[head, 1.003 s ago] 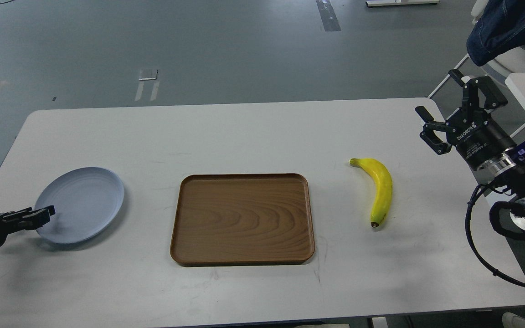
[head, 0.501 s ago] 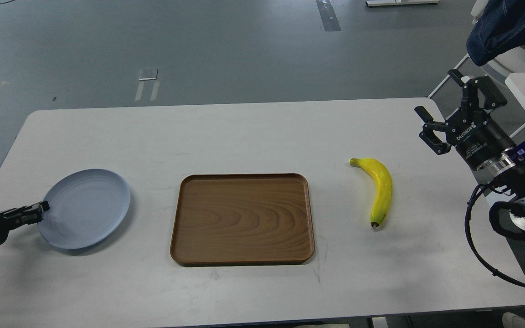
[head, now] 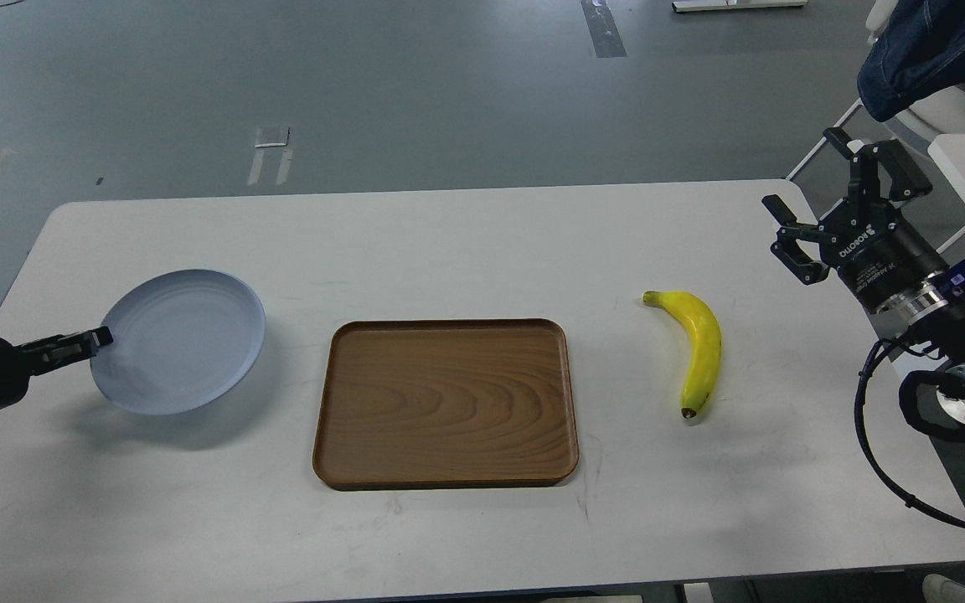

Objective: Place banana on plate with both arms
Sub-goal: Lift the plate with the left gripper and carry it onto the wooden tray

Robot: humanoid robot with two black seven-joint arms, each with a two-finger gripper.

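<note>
The pale blue-grey plate [head: 181, 339] hangs tilted above the left side of the white table, a shadow under it. My left gripper [head: 99, 338] is shut on the plate's left rim and holds it up. The yellow banana [head: 699, 347] lies on the table right of the tray, dark tip toward me. My right gripper [head: 809, 205] is open and empty, raised near the table's far right edge, well apart from the banana.
A rectangular brown wooden tray [head: 446, 403] lies at the middle of the table [head: 466, 243]. A white chair with blue cloth [head: 935, 50] stands beyond the right edge. Black cables [head: 885, 452] hang by my right arm.
My left gripper has lifted the plate off the table and carried it up and to the right, toward the tray. The right arm and the banana have not moved.
</note>
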